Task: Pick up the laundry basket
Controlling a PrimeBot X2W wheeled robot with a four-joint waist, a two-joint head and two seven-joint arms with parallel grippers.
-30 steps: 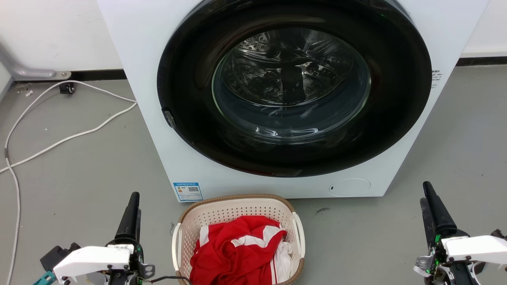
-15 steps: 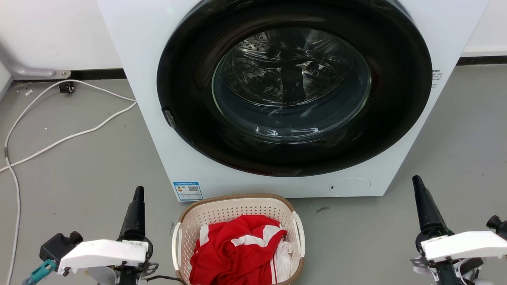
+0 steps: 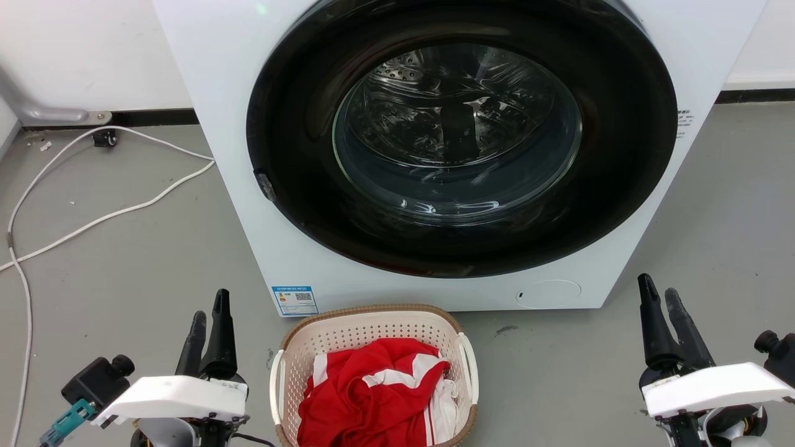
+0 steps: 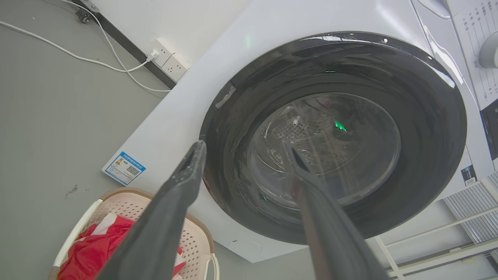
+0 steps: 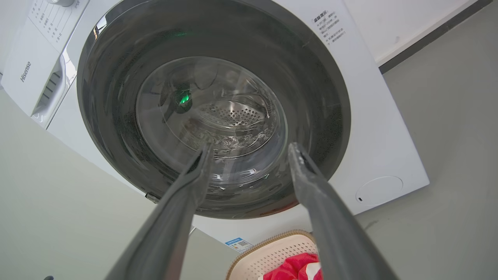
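Observation:
The laundry basket [image 3: 366, 309] sits on the floor just in front of the washing machine, cream with a brown rim and white side handles. A red and white garment [image 3: 372, 391] lies in it. My left gripper [image 3: 210, 305] hovers to the basket's left, open and holding nothing. My right gripper [image 3: 657, 287] is farther off to the basket's right, also open and empty. In the left wrist view the left gripper [image 4: 245, 144] points at the machine door, with the basket [image 4: 194, 245] low on the left. In the right wrist view the right gripper [image 5: 251, 146] also faces the door, above the basket [image 5: 272, 249].
The white washing machine [image 3: 217, 93] with its dark round door [image 3: 459, 143] shut stands close behind the basket. A white cable [image 3: 93, 220] snakes over the grey floor at the left, running to a wall socket [image 4: 167, 64]. A white rack [image 4: 467, 217] stands beside the machine.
Both grippers have turned at the wrist, so two spread fingers now show on each. The left gripper has drifted right and the right one left, both nearer the basket.

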